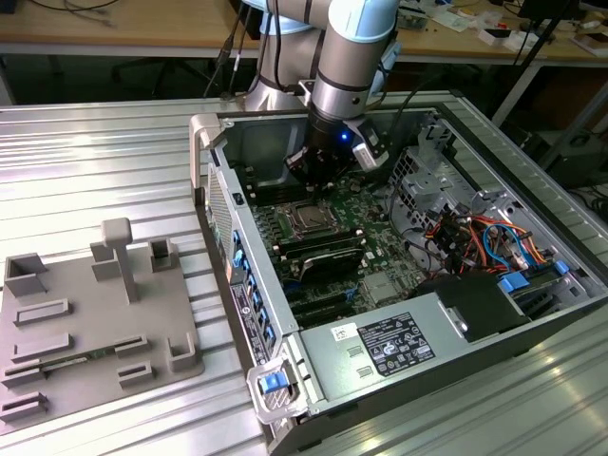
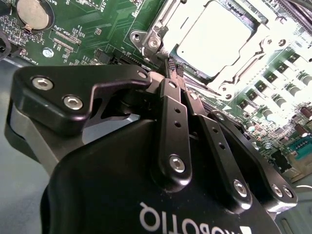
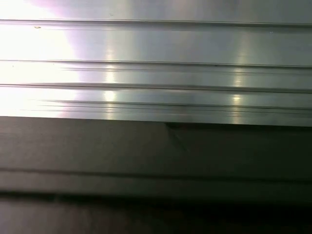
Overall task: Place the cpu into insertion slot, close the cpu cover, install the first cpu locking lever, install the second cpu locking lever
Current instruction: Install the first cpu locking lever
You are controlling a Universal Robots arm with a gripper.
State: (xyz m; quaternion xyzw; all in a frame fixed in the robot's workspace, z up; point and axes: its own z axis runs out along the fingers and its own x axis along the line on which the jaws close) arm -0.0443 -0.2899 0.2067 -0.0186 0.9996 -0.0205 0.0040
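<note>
The cpu (image 2: 214, 36) lies flat in the insertion slot (image 2: 253, 58) on the green board, its metal top glaring bright. The silvery cpu cover (image 2: 229, 80) lies down around it as a frame. A bright metal lever end (image 2: 152, 43) sits at the socket's corner. My gripper (image 2: 172, 67) is shut, its black fingers (image 2: 171, 117) pressed together with the tips right beside that corner; I cannot tell whether they touch it. In the exterior view the gripper (image 1: 316, 182) hangs inside the open computer case just behind the insertion slot (image 1: 309, 218).
The case walls (image 1: 223, 190) enclose the board. Black memory slots (image 1: 323, 252), a power supply (image 1: 380, 347) and cable bundles (image 1: 475, 237) lie nearby. A grey fixture plate (image 1: 85, 323) rests on the ribbed metal table (image 3: 156, 73). A coin cell (image 2: 31, 12) sits on the board.
</note>
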